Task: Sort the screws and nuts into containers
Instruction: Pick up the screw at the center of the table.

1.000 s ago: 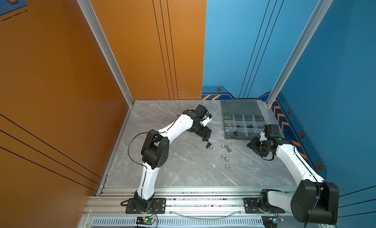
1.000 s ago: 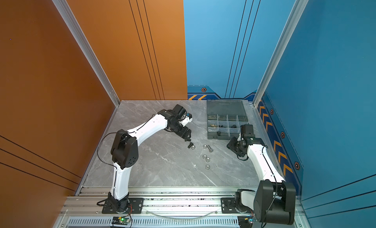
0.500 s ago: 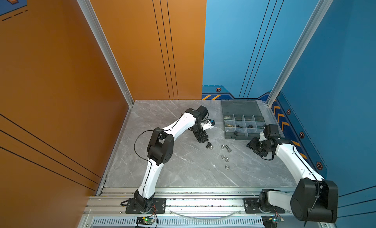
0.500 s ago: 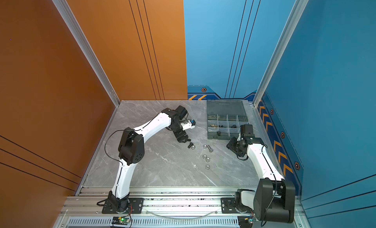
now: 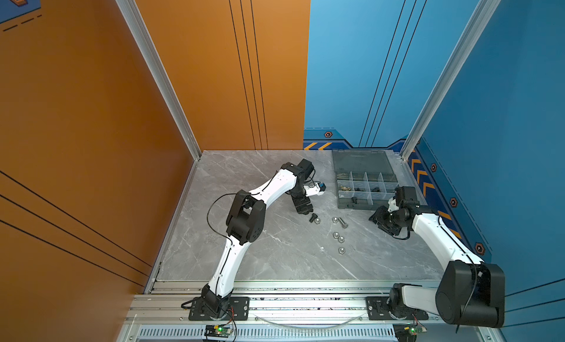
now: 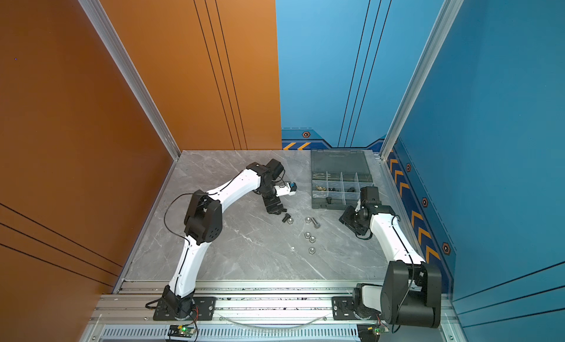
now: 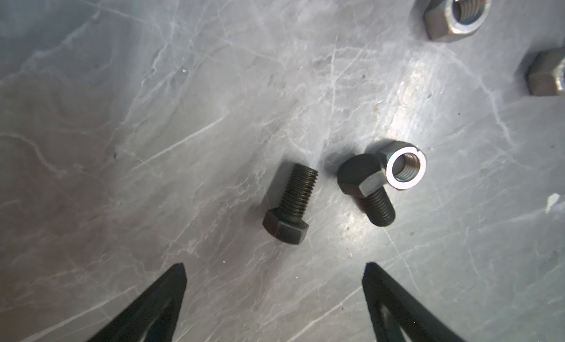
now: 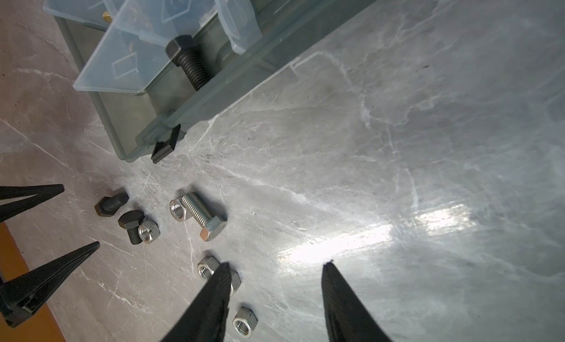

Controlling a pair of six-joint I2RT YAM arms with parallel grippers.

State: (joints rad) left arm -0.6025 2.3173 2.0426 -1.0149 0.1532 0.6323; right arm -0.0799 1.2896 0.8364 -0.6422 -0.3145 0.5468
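Across the grey marble desk (image 5: 275, 264) the hardware lies scattered through the middle. At the far right sits the smoky organizer box (image 5: 360, 163), its lid swung open on the far side and its compartments facing up.

The left arm (image 5: 275, 187) stretches out over the centre, while the right arm (image 5: 434, 233) comes in from the right, just near of the box.

The left fingers (image 7: 171, 282) are spread wide with nothing between them, poised just far-left of the black bolts. The right fingers (image 8: 211, 303) are parted too and grip nothing. There is only bare desk between their tips, which point left toward the loose pieces.

One boxed black bolt (image 8: 186, 62) already lies in a near-row compartment, and brass wing nuts (image 5: 344, 188) show in a compartment at the box's left.

Out on the desk, the long silver bolt (image 8: 200, 215) has a first silver nut (image 8: 178, 209) right against its threaded end. Left of it lie two short bolts. The lone black bolt (image 7: 289, 203) lies by itself, and the second black bolt (image 7: 367, 193) has a leaning silver nut (image 7: 403, 166) against its head.

Nearer in, two paired silver nuts (image 5: 336, 234) sit side by side, and a last silver nut (image 5: 341, 250) lies nearest of all.
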